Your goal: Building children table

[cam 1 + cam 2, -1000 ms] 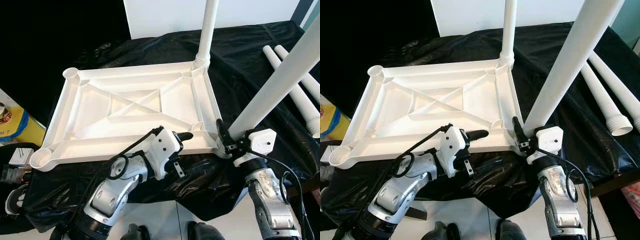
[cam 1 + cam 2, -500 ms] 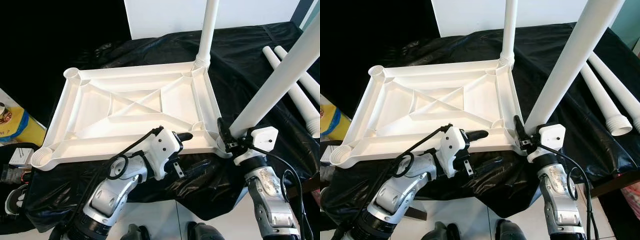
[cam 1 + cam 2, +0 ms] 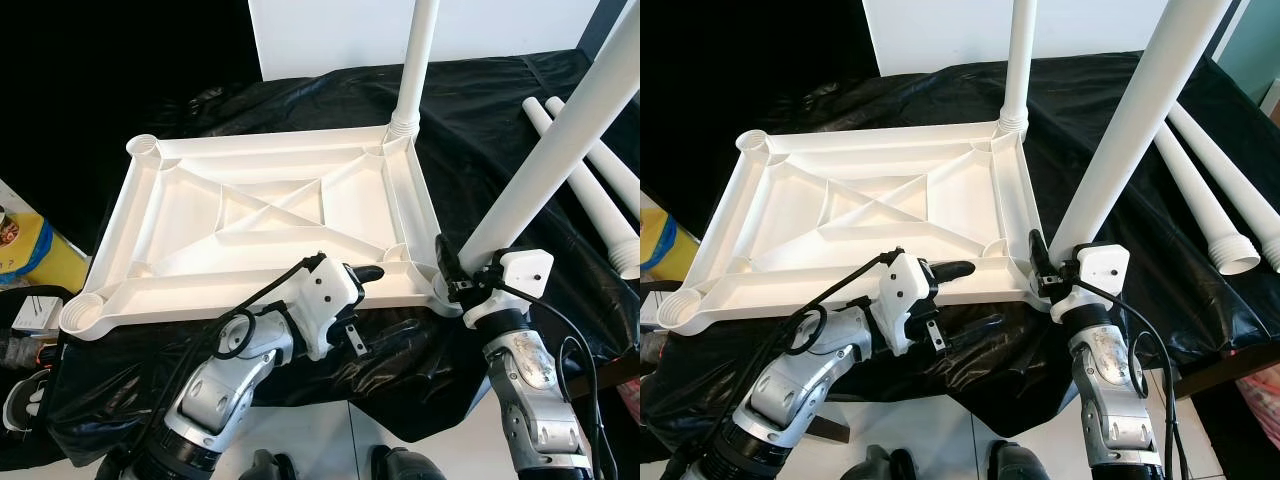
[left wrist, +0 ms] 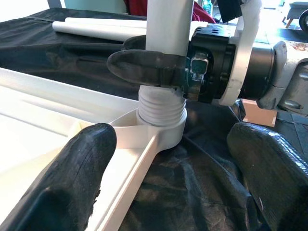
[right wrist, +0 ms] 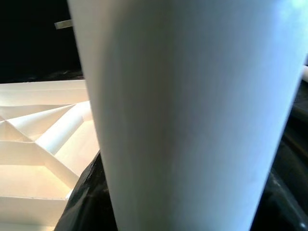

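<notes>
One leg (image 3: 1120,140) is gripped in my right claw (image 3: 1050,272); I must square its thread in the tabletop (image 3: 250,215) socket (image 4: 161,130) while twisting. My left claw (image 3: 362,300) gapes open alongside.

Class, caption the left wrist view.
Right gripper clamps a leg in the tabletop's corner socket.
</notes>
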Controlling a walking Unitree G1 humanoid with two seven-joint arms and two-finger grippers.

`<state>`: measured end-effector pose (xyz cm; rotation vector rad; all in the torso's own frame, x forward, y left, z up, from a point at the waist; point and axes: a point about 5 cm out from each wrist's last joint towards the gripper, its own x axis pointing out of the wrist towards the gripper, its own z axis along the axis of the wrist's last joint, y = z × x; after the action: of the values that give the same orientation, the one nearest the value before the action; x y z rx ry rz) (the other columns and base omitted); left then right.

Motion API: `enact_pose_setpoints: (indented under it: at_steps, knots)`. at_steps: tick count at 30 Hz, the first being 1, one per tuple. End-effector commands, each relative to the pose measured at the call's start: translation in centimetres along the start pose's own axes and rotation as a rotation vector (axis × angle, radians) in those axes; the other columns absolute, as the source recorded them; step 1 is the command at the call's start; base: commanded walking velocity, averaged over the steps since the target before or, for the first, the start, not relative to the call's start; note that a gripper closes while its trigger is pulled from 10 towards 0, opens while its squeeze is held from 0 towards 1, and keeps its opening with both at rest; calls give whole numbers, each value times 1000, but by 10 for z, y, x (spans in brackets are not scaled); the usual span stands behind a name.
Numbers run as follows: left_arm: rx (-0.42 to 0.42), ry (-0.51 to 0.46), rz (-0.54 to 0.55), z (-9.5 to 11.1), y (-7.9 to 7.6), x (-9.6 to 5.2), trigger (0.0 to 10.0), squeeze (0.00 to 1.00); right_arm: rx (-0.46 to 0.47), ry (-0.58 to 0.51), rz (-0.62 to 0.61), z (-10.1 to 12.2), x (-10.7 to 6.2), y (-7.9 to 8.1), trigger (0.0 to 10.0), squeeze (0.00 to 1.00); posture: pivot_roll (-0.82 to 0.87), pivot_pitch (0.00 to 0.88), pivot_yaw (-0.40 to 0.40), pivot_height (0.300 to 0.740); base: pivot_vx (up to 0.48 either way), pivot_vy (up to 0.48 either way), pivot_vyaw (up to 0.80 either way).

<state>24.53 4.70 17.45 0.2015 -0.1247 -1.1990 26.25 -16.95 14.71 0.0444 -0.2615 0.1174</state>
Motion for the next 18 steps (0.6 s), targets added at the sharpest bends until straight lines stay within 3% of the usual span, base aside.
enact_pose_setpoints:
  at_steps: [1,4,6,8,9,13,18]
  knots:
    - [-1,-4,-39,2,-5,0,10000,0,100,215,-77,-40,-17,-3,10000,0,-147,184,71,740,0,0,0]
    - [0,-4,-39,2,-5,0,10000,0,123,228,-95,-41,-16,-2,10000,0,-147,184,71,740,0,0,0]
    - [4,-8,-27,2,-5,1,10000,0,21,203,-332,-41,-20,-4,10000,0,-133,169,51,740,0,0,0]
    - [4,-8,-27,2,-5,1,10000,0,21,203,-332,-41,-20,-4,10000,0,-133,169,51,740,0,0,0]
    - [5,-9,-23,3,-5,1,10000,0,-14,187,-395,-40,-22,-4,10000,0,-133,168,51,740,0,0,0]
    - [6,-11,-21,3,-5,2,10000,0,-22,179,-434,-39,-22,-5,10000,0,-136,164,50,740,0,0,0]
    - [13,-13,-24,3,-4,3,10000,0,18,152,-385,-37,-20,2,10000,0,-138,153,50,740,0,0,0]
